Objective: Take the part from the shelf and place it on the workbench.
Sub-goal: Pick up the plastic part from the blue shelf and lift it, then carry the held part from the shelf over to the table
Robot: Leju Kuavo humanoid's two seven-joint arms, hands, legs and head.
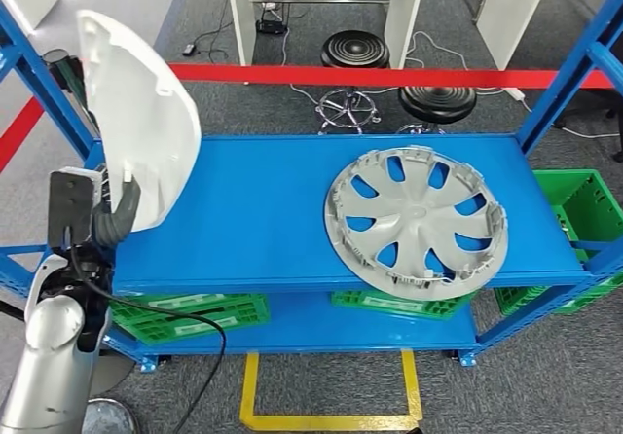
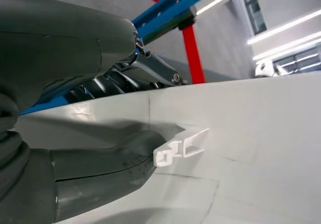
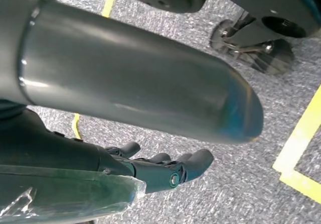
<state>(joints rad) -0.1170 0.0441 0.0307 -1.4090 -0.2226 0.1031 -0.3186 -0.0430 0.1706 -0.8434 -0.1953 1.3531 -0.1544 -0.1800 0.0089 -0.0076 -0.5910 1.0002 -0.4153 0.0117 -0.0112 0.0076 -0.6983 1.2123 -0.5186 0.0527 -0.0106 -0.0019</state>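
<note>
Nearest you, the left hand (image 1: pixel 116 212) grips the white part (image 1: pixel 139 118), a smooth, curved plastic shell held upright at the left end of the blue shelf (image 1: pixel 257 220), above its top deck. In the left wrist view the thumb (image 2: pixel 95 176) presses the shell's inner face beside one small moulded clip (image 2: pixel 181 150). The shelf is painted steel with flat decks. One silver hubcap (image 1: pixel 417 221), round and spoked, lies on the top deck to the right. Three green slatted crates (image 1: pixel 580 205) sit lower. Two black round stools (image 1: pixel 356 50) stand behind. The right hand (image 3: pixel 166 169) hangs over grey carpet, fingers extended, empty.
</note>
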